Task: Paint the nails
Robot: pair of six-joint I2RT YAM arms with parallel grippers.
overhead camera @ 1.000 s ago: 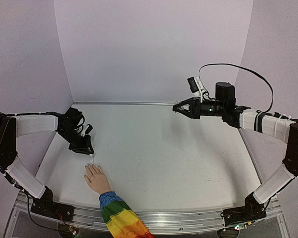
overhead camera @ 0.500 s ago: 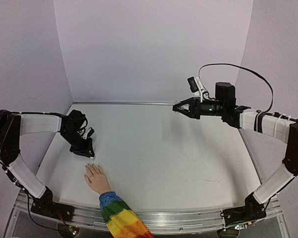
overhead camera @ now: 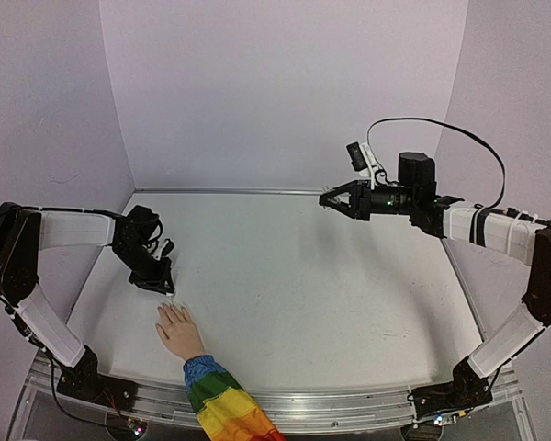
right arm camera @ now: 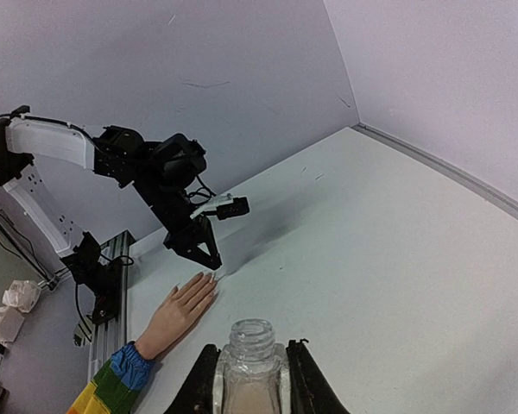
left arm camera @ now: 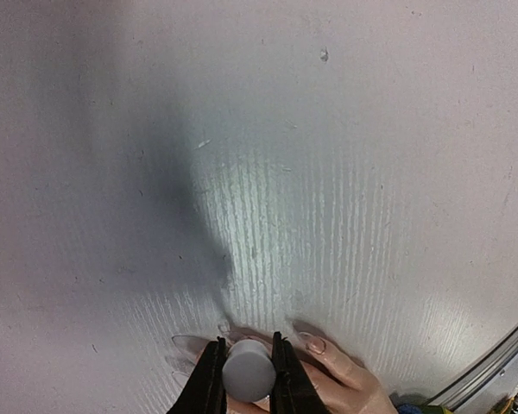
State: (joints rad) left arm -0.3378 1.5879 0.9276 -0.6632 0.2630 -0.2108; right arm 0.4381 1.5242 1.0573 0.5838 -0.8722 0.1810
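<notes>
Lilac walls (overhead camera: pixel 285 83) enclose a pale worktop (overhead camera: pixel 303 276), scuffed but otherwise bare apart from the items below.

Change noted: over the last second the left tool (overhead camera: pixel 161 280) has crept a little nearer and lower, towards the fingertips of the mannequin hand (overhead camera: pixel 176 329), and has barely moved in the last half of it. The right arm has not moved. Judgement: the left arm has finished its approach and is settling on a fingertip, so a stroke is starting or about to start. Whether any nail is already coated cannot be told.

Tool states: the left tool is clamped on a round white cap (left arm camera: pixel 248 371), held directly over the fingertips. The right tool (overhead camera: pixel 331 199) is clamped on a small clear bottle (right arm camera: pixel 252 362), neck open, held high and well apart from the hand.

Task item: the nails (left arm camera: pixel 315 345) lie at the near left of the worktop, at the ends of the fingers just under the left tool. The hand lies flat, with its rainbow sleeve (overhead camera: pixel 222 404) trailing off the near edge.

Count: two arms, two tools, one mannequin hand, one bottle, one cap. The left wrist view shows one nail clearly and one or two more faintly. The rest are hidden behind the tool.
</notes>
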